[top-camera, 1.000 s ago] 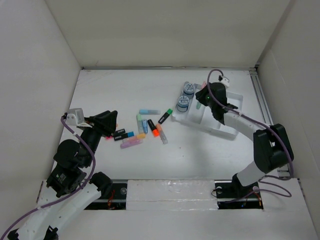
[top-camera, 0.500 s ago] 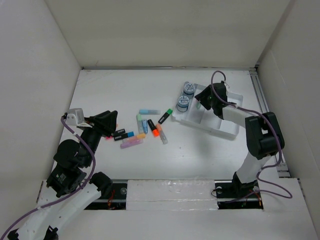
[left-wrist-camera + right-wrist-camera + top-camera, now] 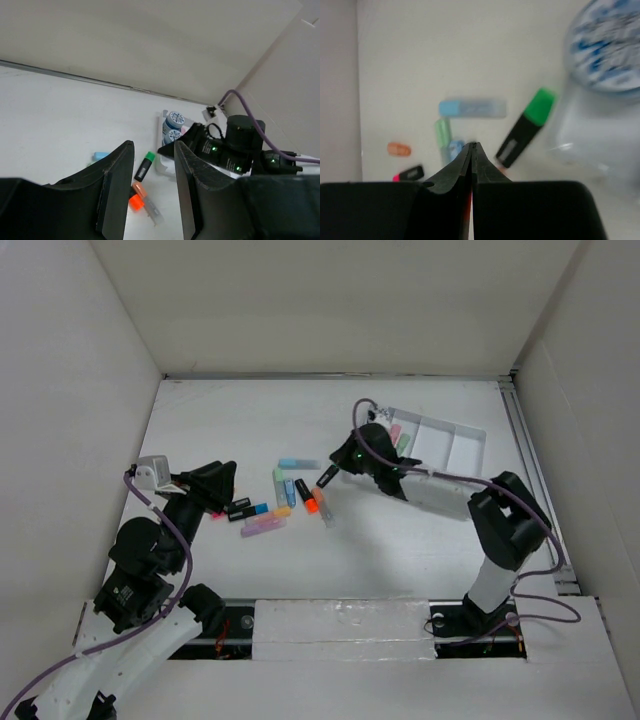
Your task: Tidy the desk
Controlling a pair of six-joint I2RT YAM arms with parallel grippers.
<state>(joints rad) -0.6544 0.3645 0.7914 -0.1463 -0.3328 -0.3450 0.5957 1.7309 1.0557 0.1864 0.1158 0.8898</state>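
Tools: right tool [image 3: 471, 146] clenched, fingertips pressed together with nothing between them. Tabletop [image 3: 420, 60] lies below and ahead of those tips, matte white; the tips do not touch it. Just right of the tips lies a black highlighter [image 3: 525, 127] with a green cap, slantwise; the pale print on its barrel is too blurred to read. Beyond the tips a pale blue marker [image 3: 472, 107] lies crosswise, with a pale green marker [image 3: 442, 132] near it. Left tool [image 3: 152, 150] released, its 2 fingers apart and holding nothing, over the left part of the tabletop. Between the 2 tools is a loose scatter of highlighters, an orange highlighter [image 3: 311, 505] among them. White tray [image 3: 455, 445] sits right of the scatter. 2 round tubs [image 3: 175, 120] stand at its left end; the blue print on their lids is unreadable.
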